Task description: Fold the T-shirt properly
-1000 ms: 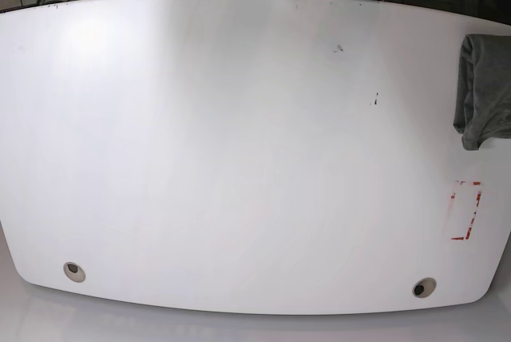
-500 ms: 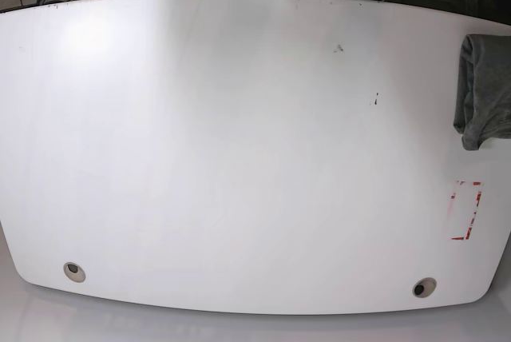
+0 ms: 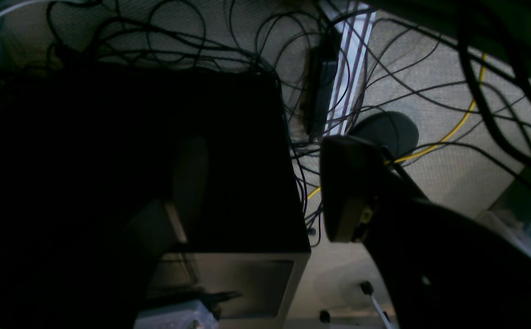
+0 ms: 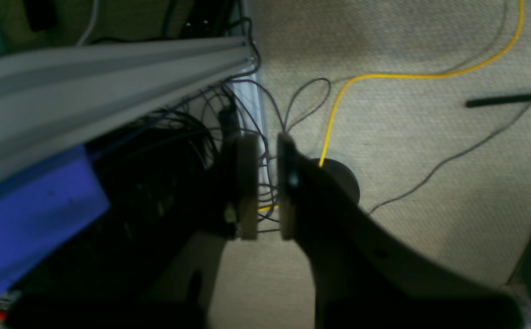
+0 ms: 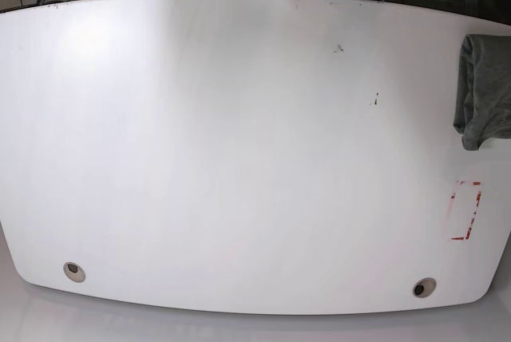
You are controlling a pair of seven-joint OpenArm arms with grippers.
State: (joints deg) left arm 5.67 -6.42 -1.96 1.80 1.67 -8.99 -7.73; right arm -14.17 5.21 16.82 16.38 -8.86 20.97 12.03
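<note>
Left gripper (image 3: 261, 187) partly open, holding nothing, aimed at floor cables beyond the table. Right gripper (image 4: 263, 192) nearly pressed together, empty, above carpet and a yellow cable (image 4: 384, 77). Grey T-shirt (image 5: 485, 90) bunched at the white table (image 5: 239, 158) edge, base view's right. Best begun by reaching the left arm in, dragging cloth to centre, spreading flat. No readable writing; only a red rectangle outline (image 5: 465, 211).
</note>
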